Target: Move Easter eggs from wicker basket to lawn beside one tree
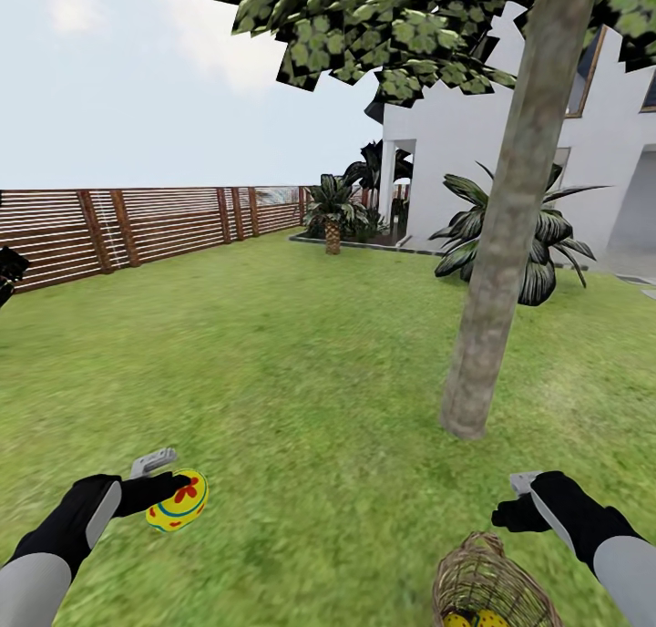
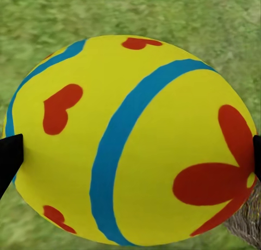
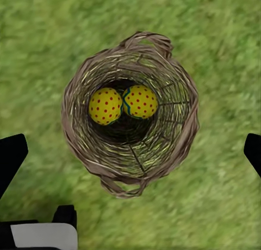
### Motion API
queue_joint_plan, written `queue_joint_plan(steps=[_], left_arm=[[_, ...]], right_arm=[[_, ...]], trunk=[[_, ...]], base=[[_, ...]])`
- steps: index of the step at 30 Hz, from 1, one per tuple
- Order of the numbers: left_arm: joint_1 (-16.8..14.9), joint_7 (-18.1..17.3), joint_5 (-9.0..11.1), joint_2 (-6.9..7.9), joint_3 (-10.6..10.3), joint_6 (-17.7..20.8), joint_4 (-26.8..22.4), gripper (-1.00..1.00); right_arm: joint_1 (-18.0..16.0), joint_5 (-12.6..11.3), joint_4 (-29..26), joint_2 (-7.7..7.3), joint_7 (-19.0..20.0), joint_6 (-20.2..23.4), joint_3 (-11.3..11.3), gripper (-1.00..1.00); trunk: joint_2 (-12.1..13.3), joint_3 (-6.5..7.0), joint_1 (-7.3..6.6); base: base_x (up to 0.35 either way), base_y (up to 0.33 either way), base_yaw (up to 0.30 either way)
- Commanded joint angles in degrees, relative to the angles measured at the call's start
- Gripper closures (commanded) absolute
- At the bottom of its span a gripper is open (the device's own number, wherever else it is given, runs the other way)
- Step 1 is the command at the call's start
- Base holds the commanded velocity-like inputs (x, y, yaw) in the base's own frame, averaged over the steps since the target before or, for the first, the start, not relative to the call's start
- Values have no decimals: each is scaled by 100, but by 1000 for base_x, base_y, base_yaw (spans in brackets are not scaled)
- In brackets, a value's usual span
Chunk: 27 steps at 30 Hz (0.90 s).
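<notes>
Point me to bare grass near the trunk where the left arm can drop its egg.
Open lawn runs from the held Easter egg in the left gripper to the tree base; the trunk's left side is bare. Crowded low right: wicker basket with two eggs, right gripper open above it.

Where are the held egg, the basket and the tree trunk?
Held egg (image 2: 130, 141): left wrist view, middle of its yellow shell.
Wicker basket (image 3: 179, 141): right wrist view, woven inner wall.
Tree trunk (image 1: 497, 272): head view, mid-height bark.
</notes>
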Motion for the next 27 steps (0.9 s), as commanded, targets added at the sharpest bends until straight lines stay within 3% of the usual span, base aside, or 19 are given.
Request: queue_joint_plan(steps=[1, 5, 14, 20, 27], left_arm=[[-5, -14, 14, -3, 19, 40, -6, 100], [-5, -22, 33, -2, 22, 40, -6, 100], [-5, -23, 49, -13, 14, 42, 2, 100], [-5, -23, 47, -76, 10, 41, 6, 100], [-5, -22, 41, -118, 5, 42, 27, 100]], right_arm=[[-6, -53, -8, -4, -13, 26, 50, -100], [-6, -52, -8, -3, -12, 26, 49, -100], [-6, -67, -8, -20, -3, 19, 22, -100], [-6, -58, 131, -306, 38, 25, 20, -100], [-6, -34, 299, -307, 23, 32, 51, -100]], trunk=[[-54, -31, 26], [-215, -103, 114], [-576, -265, 311], [-816, -378, 443], [-1097, -504, 597]], base=[[0, 0, 0], [0, 77, 0], [0, 282, 0], [0, 292, 0], [0, 279, 0]])
